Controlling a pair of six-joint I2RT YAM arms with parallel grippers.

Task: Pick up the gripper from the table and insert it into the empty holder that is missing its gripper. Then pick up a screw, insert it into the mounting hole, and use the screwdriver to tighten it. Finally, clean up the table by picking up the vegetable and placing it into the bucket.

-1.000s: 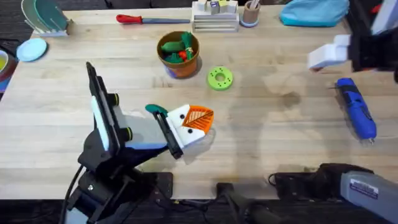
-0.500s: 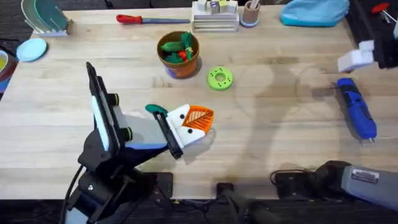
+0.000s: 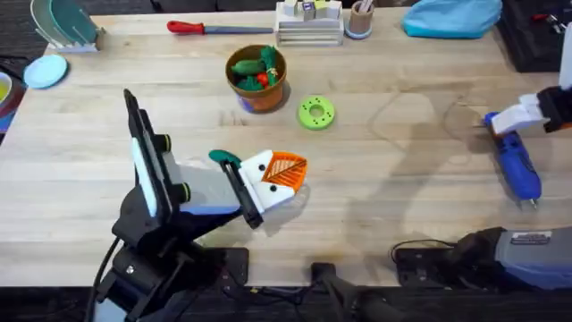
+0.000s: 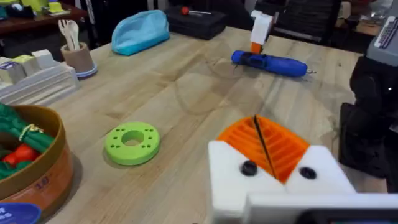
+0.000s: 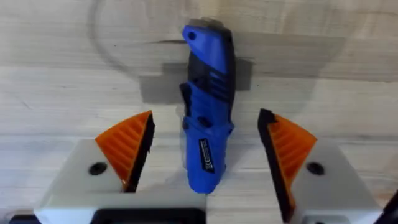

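The blue screwdriver (image 3: 517, 163) lies at the table's right. My right gripper (image 5: 205, 158) hangs over its rear end, open, with the orange pads (image 5: 127, 146) on either side of the blue body (image 5: 208, 106) and not touching it. My left gripper (image 3: 279, 175) rests mid-table, shut. Both of its white holder blocks (image 4: 230, 171) carry an orange ribbed gripper piece (image 4: 283, 146), pressed together, each with a dark screw head. The teal-green vegetable (image 3: 223, 158) lies against the left arm's black link. The orange bucket (image 3: 259, 79) with toy vegetables stands behind. No loose screw is in view.
A green disc with holes (image 3: 315, 112) sits right of the bucket. A red-handled tool (image 3: 201, 28), a white stacked block (image 3: 308, 22), a cup (image 3: 359, 20) and a blue cloth bundle (image 3: 451, 18) line the far edge. A black case (image 3: 536, 36) sits at the back right.
My right gripper has come to the right, forward and down, onto the screwdriver's rear end. The left arm and the other things have not moved.
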